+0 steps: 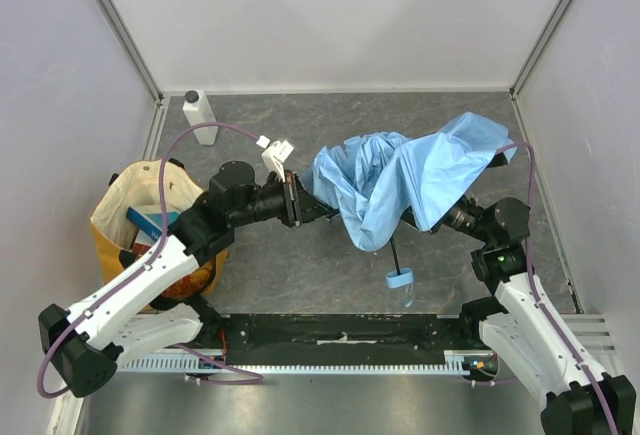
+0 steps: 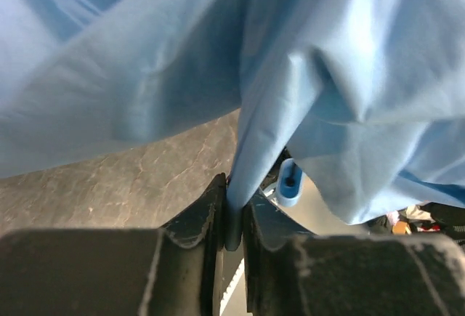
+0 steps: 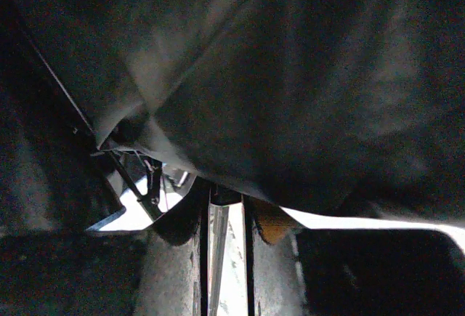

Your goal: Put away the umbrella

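**A:** Where's the umbrella right now?

**B:** The umbrella (image 1: 400, 180) is held up half collapsed, well above the middle of the bench (image 1: 300, 280), between my two arms. Its blue canopy is crumpled. The black shaft (image 1: 397, 253) points back toward my bases, with the strap loop (image 1: 400, 280) at its near end.

**A:** And your tools?

**B:** My left tool (image 2: 232, 207) is pressed together on one fold of cloth at the canopy's left edge, with only thin fabric between the pads. My right tool (image 3: 225, 207) sits under the canopy on the right. That view is dark. The jaws look nearly together, but I cannot tell whether they pinch a rib, the shaft or nothing.

**A:** So how do you do this step well?

**B:** I take it the step is gathering the canopy in toward the shaft. I'd draw the fold slowly along the ribs rather than across them, because cloth this thin could slip out or strain at a seam. The right side should only steady the frame. The bundle needs to be slim before it goes toward the tote bag (image 1: 125, 215) on the left.
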`<act>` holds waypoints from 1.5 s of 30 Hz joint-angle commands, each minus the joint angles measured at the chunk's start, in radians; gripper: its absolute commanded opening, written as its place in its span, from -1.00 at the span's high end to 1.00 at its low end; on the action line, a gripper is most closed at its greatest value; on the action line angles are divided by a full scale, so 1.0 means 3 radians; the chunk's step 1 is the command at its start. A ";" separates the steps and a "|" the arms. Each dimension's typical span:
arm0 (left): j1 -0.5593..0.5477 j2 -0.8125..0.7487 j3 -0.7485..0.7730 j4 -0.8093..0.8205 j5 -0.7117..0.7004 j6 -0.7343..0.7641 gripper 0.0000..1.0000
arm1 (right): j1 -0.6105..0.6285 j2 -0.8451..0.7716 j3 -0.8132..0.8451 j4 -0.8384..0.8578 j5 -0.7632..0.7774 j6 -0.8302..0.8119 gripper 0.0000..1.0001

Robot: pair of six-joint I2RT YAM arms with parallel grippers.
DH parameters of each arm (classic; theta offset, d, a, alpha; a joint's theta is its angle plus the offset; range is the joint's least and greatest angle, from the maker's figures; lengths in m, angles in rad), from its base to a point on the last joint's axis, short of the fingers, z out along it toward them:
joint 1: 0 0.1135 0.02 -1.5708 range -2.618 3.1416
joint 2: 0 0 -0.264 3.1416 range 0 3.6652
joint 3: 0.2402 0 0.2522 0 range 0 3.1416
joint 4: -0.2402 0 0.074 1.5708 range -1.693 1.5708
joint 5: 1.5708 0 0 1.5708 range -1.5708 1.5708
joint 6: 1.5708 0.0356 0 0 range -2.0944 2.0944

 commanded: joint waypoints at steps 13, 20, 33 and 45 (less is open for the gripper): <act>0.0081 -0.0751 -0.0150 -0.0251 -0.0057 0.0272 -0.18 | 0.0015 0.0710 0.2062 -0.3873 0.0832 -0.1469 1.00; 0.0086 -0.0992 -0.0385 -0.0410 -0.0492 0.0155 -0.19 | 0.0092 0.1032 0.1916 -0.3861 0.0961 -0.1554 1.00; 0.0086 -0.0589 -0.0906 0.0152 -0.0217 -0.0147 -0.18 | 0.0547 0.1994 0.0642 -0.1627 0.0916 -0.0934 1.00; 0.0086 0.0086 -0.1106 0.0929 0.0326 -0.0301 -0.22 | 0.0665 0.2142 -0.0550 0.0838 0.0548 -0.0126 1.00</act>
